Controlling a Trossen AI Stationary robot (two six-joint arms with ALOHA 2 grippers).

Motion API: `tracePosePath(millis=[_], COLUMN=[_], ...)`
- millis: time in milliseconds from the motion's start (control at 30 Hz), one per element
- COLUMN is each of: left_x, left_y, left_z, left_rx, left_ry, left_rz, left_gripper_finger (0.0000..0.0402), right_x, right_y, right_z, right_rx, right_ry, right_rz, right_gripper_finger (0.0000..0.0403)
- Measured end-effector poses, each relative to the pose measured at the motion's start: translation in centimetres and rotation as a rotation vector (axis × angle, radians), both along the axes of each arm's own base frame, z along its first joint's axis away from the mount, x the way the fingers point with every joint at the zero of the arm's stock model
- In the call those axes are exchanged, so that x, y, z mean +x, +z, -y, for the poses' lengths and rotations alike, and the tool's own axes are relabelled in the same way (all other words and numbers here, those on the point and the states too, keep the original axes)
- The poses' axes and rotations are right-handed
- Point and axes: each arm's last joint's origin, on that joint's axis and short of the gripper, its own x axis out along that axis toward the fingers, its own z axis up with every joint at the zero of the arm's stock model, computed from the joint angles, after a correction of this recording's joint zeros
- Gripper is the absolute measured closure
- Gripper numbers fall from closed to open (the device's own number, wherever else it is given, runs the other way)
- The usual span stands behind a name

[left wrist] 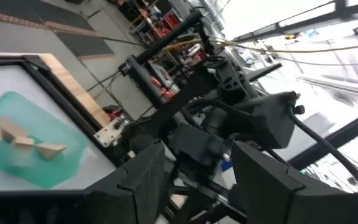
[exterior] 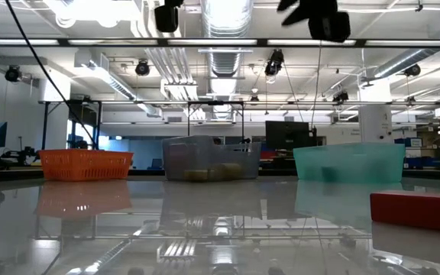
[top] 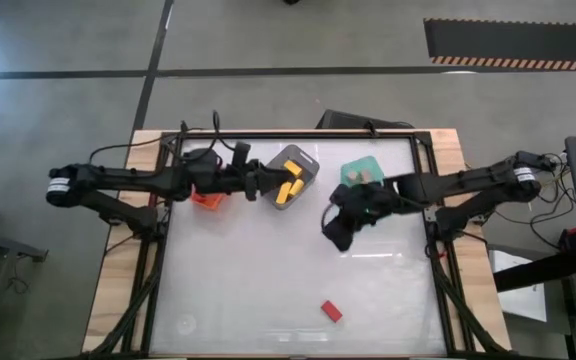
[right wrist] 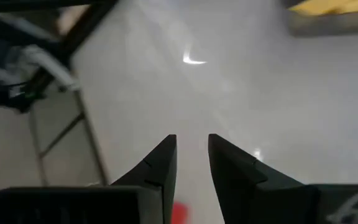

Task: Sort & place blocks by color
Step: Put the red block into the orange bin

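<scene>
A single red block point(top: 331, 311) lies flat on the table near its near edge; it also shows in the low view point(exterior: 418, 210) and between my right fingers point(right wrist: 180, 213). Yellow blocks point(top: 288, 186) lie in the grey bin point(top: 308, 162). Pale tan blocks point(left wrist: 23, 142) lie in the green bin point(top: 353, 165). My left gripper point(top: 273, 186) hovers at the grey bin's left side, open and empty point(left wrist: 197, 186). My right gripper point(top: 336, 228) hangs over the table's middle, in front of the green bin, its fingers a narrow gap apart point(right wrist: 192, 155) and empty.
The orange bin point(top: 208, 199) sits under my left arm at the far left; in the low view the orange bin point(exterior: 86, 164), the grey bin point(exterior: 211, 159) and the green bin point(exterior: 350, 162) stand in a row along the far edge. A dark frame point(top: 433, 250) borders the glossy white tabletop.
</scene>
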Motion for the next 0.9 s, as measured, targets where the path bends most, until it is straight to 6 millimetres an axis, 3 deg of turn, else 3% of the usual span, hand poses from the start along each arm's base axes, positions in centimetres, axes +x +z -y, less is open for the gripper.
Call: tracePosePath(millis=[267, 500, 667, 900], left_x=[-0.1, -0.9, -1.6, -2.5], left_y=[0.3, 1.0, 1.4, 1.5], left_z=[1.3, 4.7, 7.8, 10.6], left_rx=[0.027, 0.066, 0.103, 0.109], left_ry=[-0.046, -0.168, -0.253, -0.275], left_rz=[0.020, 0.053, 0.098, 0.111], left_gripper_finger=[0.0230, 0.0230, 0.0230, 0.0230], right_x=[-0.1, 1.4, 3.5, 4.8], right_y=[1.1, -0.2, -2.2, -5.1], right_z=[-4.8, -8.5, -11.7, -15.0], right_rx=[0.131, 0.163, 0.184, 0.149], right_ry=[0.053, -0.003, 0.009, -0.044], right_rz=[0.111, 0.104, -0.045, -0.466], right_gripper_finger=[0.0330, 0.0330, 0.0330, 0.0330])
